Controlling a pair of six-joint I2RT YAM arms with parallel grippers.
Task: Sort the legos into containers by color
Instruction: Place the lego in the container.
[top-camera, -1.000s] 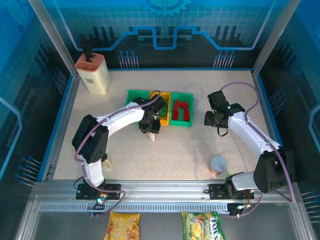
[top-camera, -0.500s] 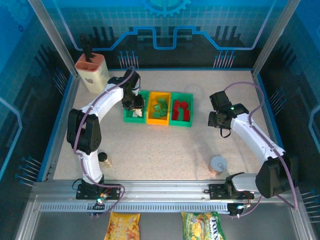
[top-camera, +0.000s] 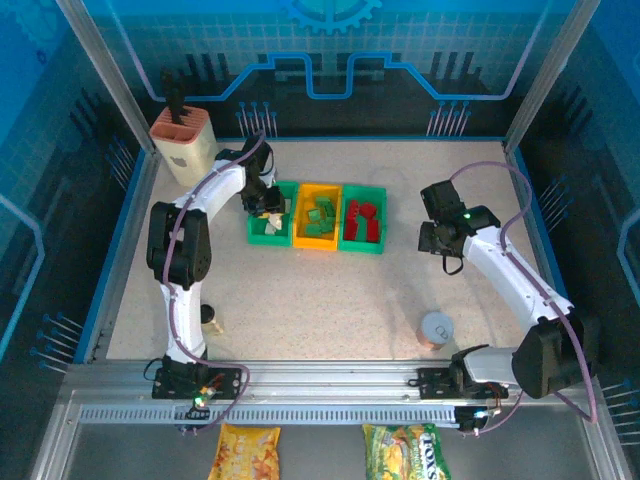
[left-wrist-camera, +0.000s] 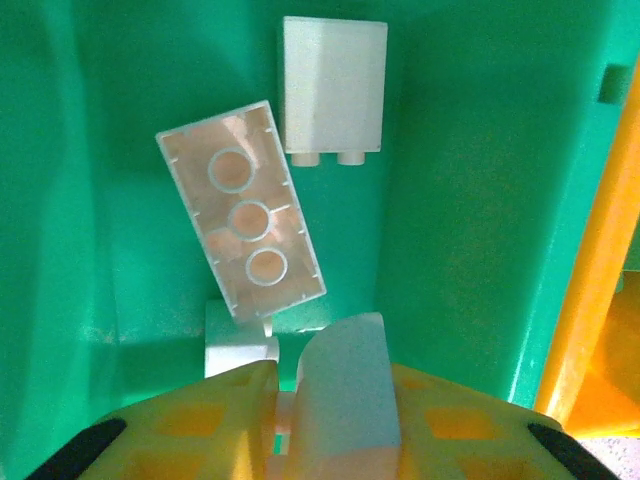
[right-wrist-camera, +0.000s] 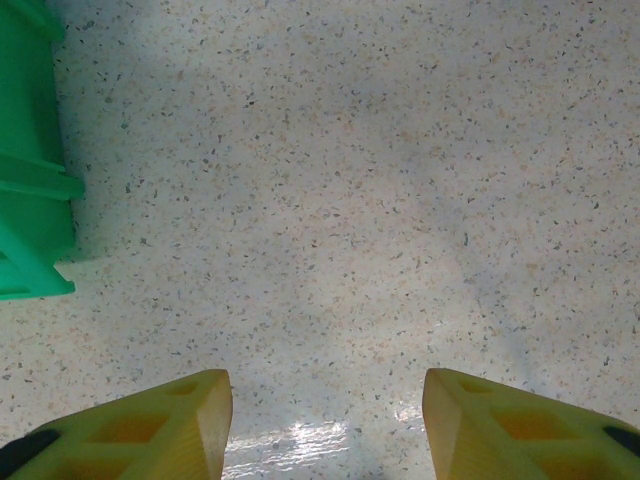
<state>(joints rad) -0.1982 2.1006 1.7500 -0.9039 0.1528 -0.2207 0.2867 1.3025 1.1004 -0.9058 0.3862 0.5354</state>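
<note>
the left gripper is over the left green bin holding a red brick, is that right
Not quite: the brick in the left gripper is cream-white, not red. The left wrist view shows it held over the left green bin.

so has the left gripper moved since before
Yes. The left gripper, holding a cream brick, went from the near edge of the yellow-orange bin back-left to over the left green bin.
</note>
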